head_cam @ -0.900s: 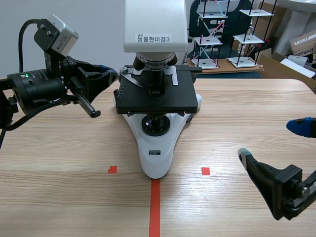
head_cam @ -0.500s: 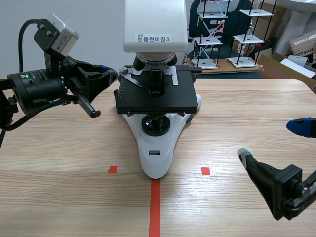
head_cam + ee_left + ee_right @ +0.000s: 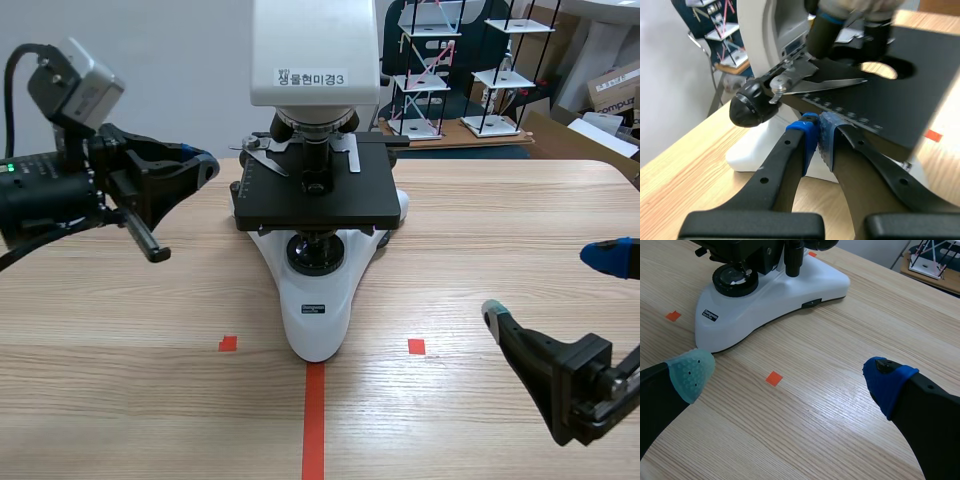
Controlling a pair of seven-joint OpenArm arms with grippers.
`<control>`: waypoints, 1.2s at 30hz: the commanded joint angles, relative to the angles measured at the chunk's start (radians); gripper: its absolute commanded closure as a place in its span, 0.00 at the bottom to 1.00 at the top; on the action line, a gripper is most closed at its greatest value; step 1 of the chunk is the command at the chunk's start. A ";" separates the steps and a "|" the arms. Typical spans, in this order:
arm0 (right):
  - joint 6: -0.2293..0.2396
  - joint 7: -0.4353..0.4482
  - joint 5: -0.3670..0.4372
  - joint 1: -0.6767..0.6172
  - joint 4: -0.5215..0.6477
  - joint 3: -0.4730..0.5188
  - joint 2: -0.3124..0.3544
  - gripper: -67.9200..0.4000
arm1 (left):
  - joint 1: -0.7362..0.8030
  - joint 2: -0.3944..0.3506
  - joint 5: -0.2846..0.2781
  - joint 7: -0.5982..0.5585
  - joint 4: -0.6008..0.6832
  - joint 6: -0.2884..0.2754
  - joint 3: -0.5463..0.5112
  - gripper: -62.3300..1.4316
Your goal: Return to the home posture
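left gripper (image 3: 816, 131) pads together; right gripper (image 3: 787, 376) wide; microscope (image 3: 318, 310) top cut off.

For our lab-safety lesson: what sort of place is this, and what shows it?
Probably a laboratory or science classroom: a white microscope stands on the wooden table, with rod-built tower models behind it.

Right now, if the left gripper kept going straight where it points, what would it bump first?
Probably the side edge of the flat black stage on the white microscope, just ahead of the shut left gripper; depth is hard to judge.
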 commanded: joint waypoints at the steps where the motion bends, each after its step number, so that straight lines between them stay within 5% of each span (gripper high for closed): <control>1: 0.000 0.018 0.007 0.014 0.012 0.006 0.000 0.00 | 0.053 -0.030 -0.007 -0.020 0.056 -0.001 -0.053 0.93; 4: 0.000 0.018 0.007 0.014 0.012 0.006 0.000 0.00 | 0.172 -0.064 -0.007 -0.019 0.128 -0.001 -0.136 0.85; 18: 0.000 0.018 0.007 0.014 0.012 0.006 0.000 0.00 | 0.777 -0.052 -0.006 -0.016 0.431 -0.001 -0.557 0.02; 26: 0.000 0.018 0.007 0.014 0.012 0.006 0.000 0.00 | 0.904 0.087 0.079 -0.017 0.495 -0.002 -0.680 0.00; 36: 0.000 0.018 0.007 0.014 0.012 0.006 0.000 0.00 | 0.916 0.102 0.096 -0.017 0.499 -0.004 -0.680 0.00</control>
